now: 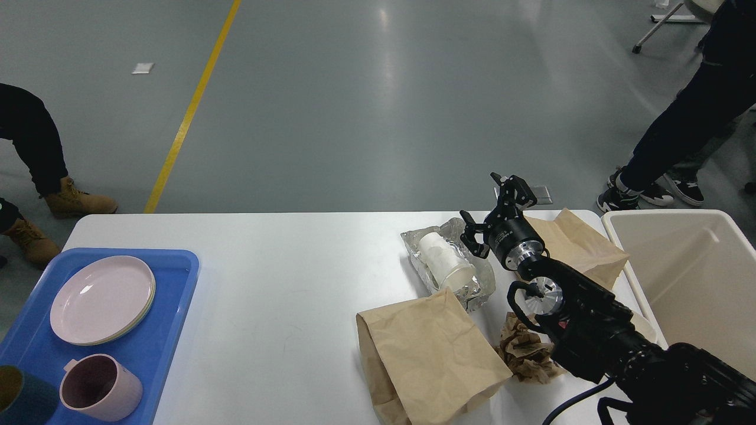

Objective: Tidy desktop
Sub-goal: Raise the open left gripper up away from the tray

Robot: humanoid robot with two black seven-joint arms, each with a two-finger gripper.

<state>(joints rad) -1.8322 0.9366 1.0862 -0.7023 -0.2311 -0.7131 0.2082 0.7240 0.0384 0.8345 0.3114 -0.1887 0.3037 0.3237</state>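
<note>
Far to the left of the right gripper, a blue tray held a pink plate and a pink mug on the desktop, the wide white tabletop that stretched beneath and mostly to the left of the pincer. Just left of and below the pincer, whose 2 fingers stood spread apart and empty, a white paper cup lay tipped in a crumpled foil container, with 1 brown paper bag and a crumpled brown paper wad nearer the robot. Just right of the pincer lay another brown paper bag, and further right stood a cream-white bin.
</note>
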